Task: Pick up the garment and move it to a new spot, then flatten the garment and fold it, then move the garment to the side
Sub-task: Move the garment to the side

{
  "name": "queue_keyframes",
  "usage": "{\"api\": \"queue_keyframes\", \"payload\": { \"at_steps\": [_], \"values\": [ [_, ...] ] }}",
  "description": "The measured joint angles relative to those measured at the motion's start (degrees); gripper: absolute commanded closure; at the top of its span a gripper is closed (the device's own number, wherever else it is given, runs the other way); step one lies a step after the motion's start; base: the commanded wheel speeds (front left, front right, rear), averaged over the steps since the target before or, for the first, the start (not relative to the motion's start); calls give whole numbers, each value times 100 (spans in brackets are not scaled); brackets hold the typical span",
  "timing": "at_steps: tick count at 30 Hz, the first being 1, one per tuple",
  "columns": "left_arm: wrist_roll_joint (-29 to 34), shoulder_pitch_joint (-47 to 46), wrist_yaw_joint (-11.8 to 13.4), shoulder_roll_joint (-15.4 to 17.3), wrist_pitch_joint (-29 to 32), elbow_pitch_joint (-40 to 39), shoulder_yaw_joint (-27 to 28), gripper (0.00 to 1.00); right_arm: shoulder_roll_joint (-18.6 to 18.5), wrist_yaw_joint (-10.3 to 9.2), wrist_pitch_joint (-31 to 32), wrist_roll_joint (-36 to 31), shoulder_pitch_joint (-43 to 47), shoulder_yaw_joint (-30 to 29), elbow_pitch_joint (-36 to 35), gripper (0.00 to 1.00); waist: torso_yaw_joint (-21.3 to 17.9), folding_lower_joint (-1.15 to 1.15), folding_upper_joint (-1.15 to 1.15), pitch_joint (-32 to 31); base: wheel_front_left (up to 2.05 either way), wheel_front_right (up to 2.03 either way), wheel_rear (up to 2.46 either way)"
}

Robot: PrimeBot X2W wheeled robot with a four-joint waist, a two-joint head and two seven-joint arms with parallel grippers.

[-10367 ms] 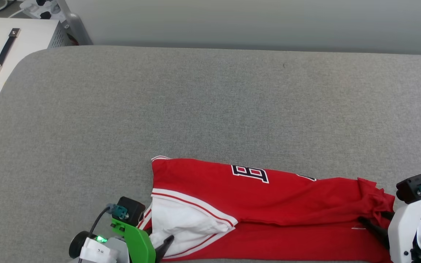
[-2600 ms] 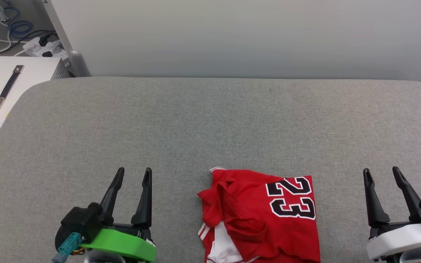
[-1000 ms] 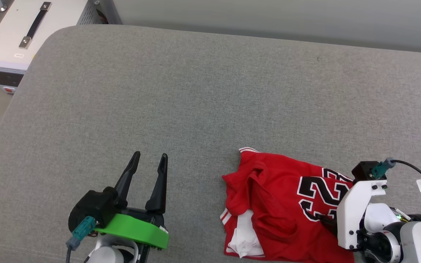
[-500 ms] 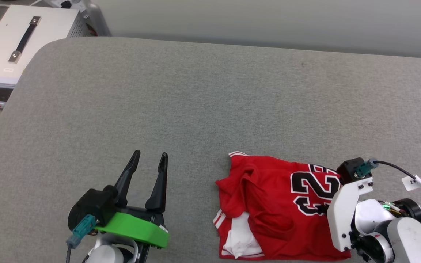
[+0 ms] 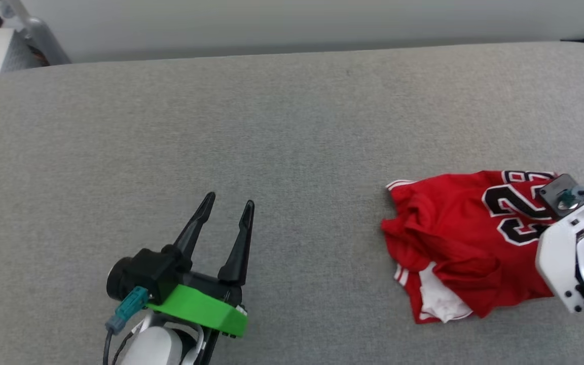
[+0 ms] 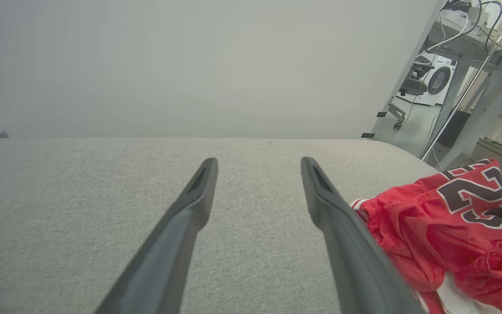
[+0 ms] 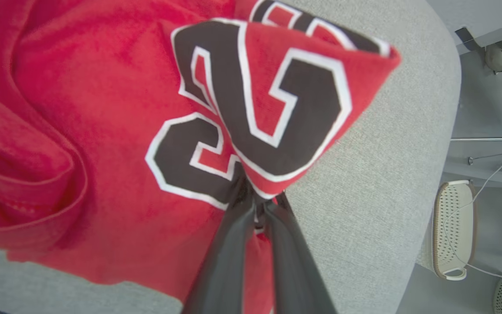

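Green-collared and nearest the camera, the left gripper (image 5: 230, 198) hovers over the grey padded table (image 5: 271, 126) with its 2 dark fingers spread wide and nothing between them, well apart from the work. To the right, at about the same depth, the right gripper (image 7: 253, 200) has its fingers pressed together on a pinch of the garment (image 5: 454, 238), right at the black "23", and that corner is drawn up into a peak while the rest of the cloth lies on the table. The garment sits toward the table's right end as a compact bundle, red on top, with a white sleeve and striped trim poking out along its near edge and a loose roll of fabric down its left side. By that shape, the pick-up, the flattening and the folding look finished, though the fold is slack, not crisp. What seems left is the last step: carrying the bundle to the side, setting it down and letting go. With only 1 corner held, the layers could open on the way. Beyond it, bare grey table runs to a pale wall (image 5: 292, 20).
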Motion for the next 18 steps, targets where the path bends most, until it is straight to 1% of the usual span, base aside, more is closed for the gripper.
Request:
{"api": "queue_keyframes", "payload": {
  "at_steps": [5,8,12,18],
  "values": [
    [93,-341,0,164,0,-103,-283,0,-695,1,-370,51,-275,77,226,100,-345,0,0,318,0,0,0],
    [157,-545,0,283,0,-176,-449,0,-955,2,-694,38,-491,78,519,100,-523,0,0,562,0,0,0],
    [219,-792,0,447,0,-265,-662,0,-1118,2,-1174,-47,-799,7,1049,100,-756,0,0,918,0,0,0],
    [282,-1099,0,654,0,-502,-817,0,-1145,3,-1862,-367,-1376,-279,1836,100,-1066,1,0,1450,0,0,0]
  ]
}}
